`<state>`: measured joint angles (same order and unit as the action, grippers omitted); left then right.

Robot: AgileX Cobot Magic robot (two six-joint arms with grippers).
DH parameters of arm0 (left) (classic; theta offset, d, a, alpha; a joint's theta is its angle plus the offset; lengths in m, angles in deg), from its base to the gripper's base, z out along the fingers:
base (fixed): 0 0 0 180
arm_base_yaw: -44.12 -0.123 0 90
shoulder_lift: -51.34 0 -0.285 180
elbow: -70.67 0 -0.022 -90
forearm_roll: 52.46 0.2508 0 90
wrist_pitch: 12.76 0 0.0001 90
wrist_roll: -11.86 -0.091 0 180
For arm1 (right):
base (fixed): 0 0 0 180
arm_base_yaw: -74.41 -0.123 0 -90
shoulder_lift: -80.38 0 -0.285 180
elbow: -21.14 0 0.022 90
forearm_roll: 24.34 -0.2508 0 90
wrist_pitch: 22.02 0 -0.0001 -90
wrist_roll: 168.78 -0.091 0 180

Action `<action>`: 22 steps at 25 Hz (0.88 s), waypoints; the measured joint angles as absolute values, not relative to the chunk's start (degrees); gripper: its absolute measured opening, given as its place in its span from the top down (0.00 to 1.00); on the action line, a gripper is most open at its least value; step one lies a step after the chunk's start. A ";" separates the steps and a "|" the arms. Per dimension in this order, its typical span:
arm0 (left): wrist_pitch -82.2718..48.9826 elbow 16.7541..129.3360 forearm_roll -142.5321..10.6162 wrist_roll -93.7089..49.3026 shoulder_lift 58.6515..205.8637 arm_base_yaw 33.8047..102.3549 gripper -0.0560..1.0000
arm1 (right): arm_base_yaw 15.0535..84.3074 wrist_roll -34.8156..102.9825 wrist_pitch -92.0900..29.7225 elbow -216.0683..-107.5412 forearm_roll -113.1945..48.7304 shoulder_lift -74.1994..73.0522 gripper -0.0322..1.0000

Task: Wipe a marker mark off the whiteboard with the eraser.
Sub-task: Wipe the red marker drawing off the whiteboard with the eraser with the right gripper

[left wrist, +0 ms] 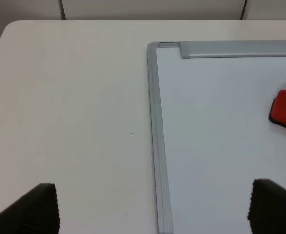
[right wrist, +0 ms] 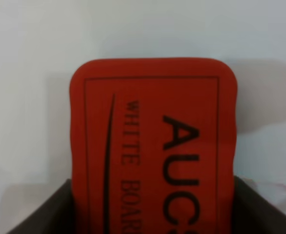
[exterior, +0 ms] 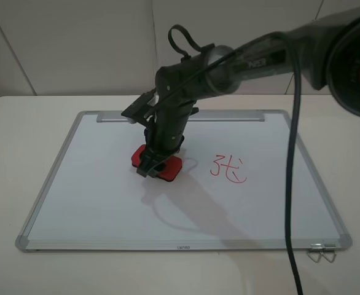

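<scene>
Centrally, the right gripper (exterior: 151, 163), closed tight, pinches a red rectangular block eraser (exterior: 172, 167) against the silver-framed whiteboard (exterior: 100, 203).

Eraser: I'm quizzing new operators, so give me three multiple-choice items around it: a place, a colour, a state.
1. Where is the eraser? A on the whiteboard; B beside it; C under it.
2. Colour of the scribble? A blue; B red; C black.
3. The right gripper is: A open above the eraser; B shut on the eraser; C far from it.
Key: 1 A, it rests on the white surface; 2 B, red strokes show beside the eraser; 3 B, fingers clamp its sides.
</scene>
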<state>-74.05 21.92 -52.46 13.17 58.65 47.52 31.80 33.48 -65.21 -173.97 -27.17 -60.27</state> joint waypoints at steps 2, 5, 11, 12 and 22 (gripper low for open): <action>-74.05 21.92 -52.46 13.17 58.65 47.52 0.21 | 30.63 33.48 -65.95 -174.04 -27.26 -60.27 0.49; -74.05 21.92 -52.46 13.17 58.65 47.52 0.21 | 30.28 33.48 -66.21 -174.03 -27.21 -60.27 0.49; -74.05 21.92 -52.46 13.17 58.65 47.52 0.21 | 33.92 32.87 -66.39 -174.14 -27.13 -60.27 0.49; -74.05 21.92 -52.46 13.17 58.65 47.52 0.21 | 35.29 31.81 -66.25 -174.14 -26.77 -60.27 0.49; -74.05 21.92 -52.46 13.17 58.65 47.52 0.21 | 47.15 25.75 -62.33 -174.14 -24.34 -60.32 0.49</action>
<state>-74.05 21.92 -52.46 13.17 58.65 47.52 47.15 25.75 -62.33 -174.14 -24.34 -60.32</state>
